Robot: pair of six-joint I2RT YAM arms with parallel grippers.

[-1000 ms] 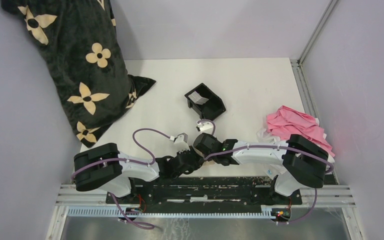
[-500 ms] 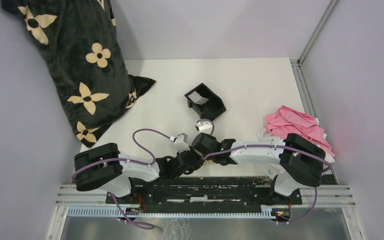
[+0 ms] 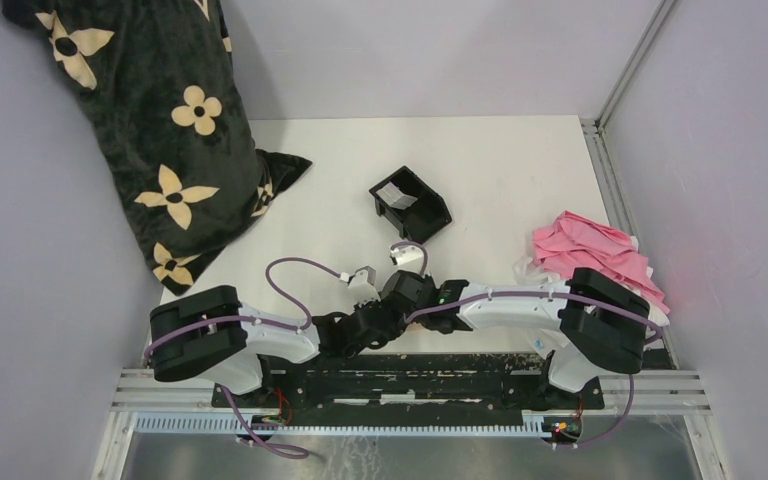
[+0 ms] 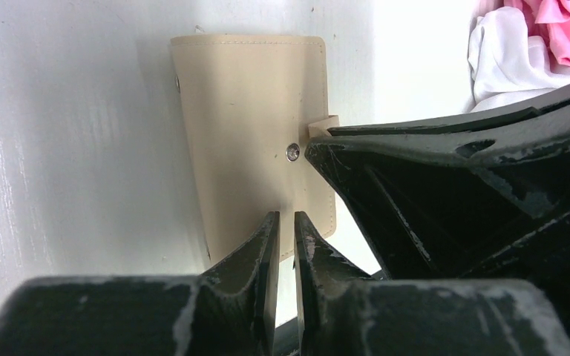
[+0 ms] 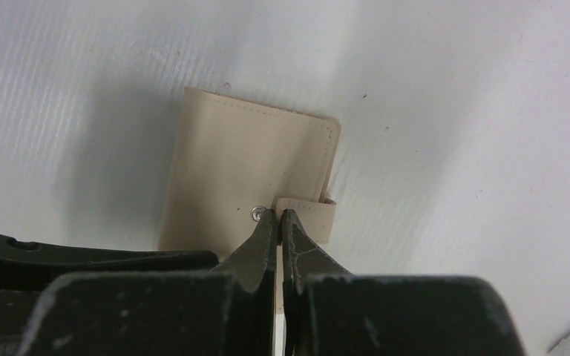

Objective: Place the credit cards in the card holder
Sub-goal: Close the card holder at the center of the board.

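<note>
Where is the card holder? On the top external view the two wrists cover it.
Observer: The card holder lies flat on the table, folded closed, right under the wrists.
Operator: Is its snap done up?
Observer: No. The snap stud is bare, and the tab sits beside it, not over it.
Operator: What is the right arm doing there?
Observer: The right gripper is shut, with its tips at the tab's free end, next to the stud. I cannot tell whether it pinches the tab.
</note>
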